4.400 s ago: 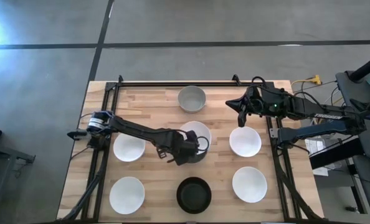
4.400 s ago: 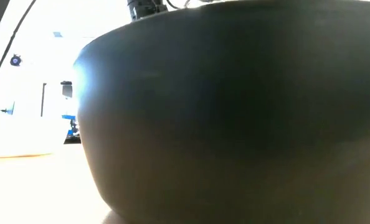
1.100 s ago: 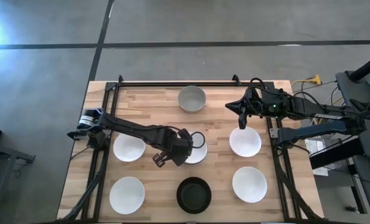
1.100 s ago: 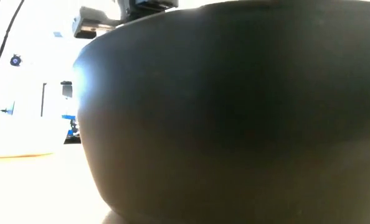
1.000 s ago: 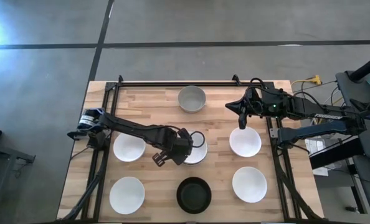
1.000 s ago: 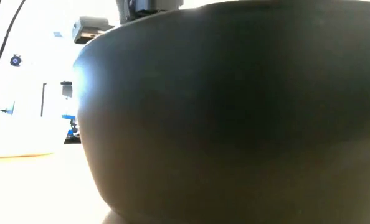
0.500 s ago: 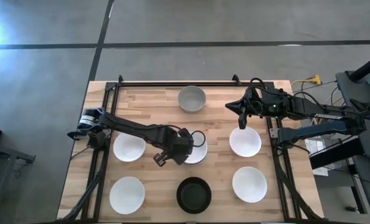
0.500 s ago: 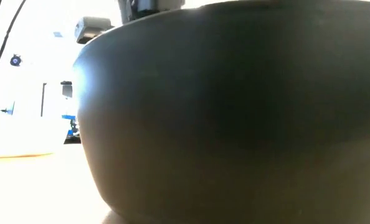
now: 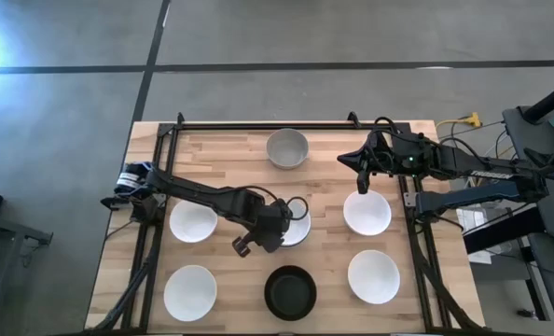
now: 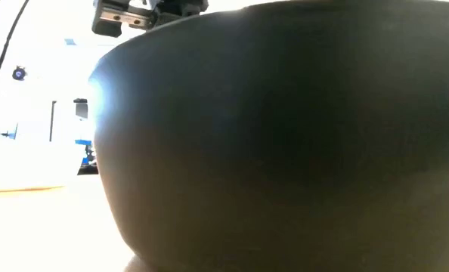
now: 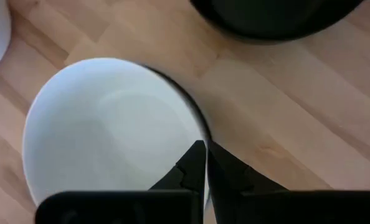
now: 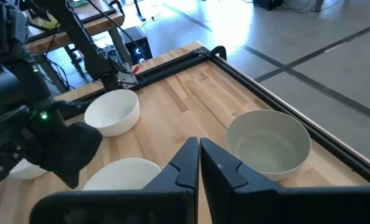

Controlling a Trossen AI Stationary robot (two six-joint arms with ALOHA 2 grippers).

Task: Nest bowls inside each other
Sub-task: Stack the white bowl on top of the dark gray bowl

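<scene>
Left gripper [image 9: 279, 227] of mine is hovering, fingers together, over the rim of the round white bowl [image 11: 110, 130] nested in a dark one mid-table; bare wood separates it from the smooth black bowl [image 9: 290, 291]. Right gripper [image 9: 360, 178], likewise closed, is waiting beside the light grey bowl [image 9: 287, 147].

Robotics lab or workshop. Butcher-block bench [image 9: 328, 191] with black metal frame rails [image 9: 258, 124], standing on bare grey concrete floor [image 9: 352, 37] with dark seam lines. Equipment rack with cabling [image 9: 529, 159] at 3 o'clock. More benches, cables, electronics [image 12: 60, 37] visible behind in right wrist view.
</scene>
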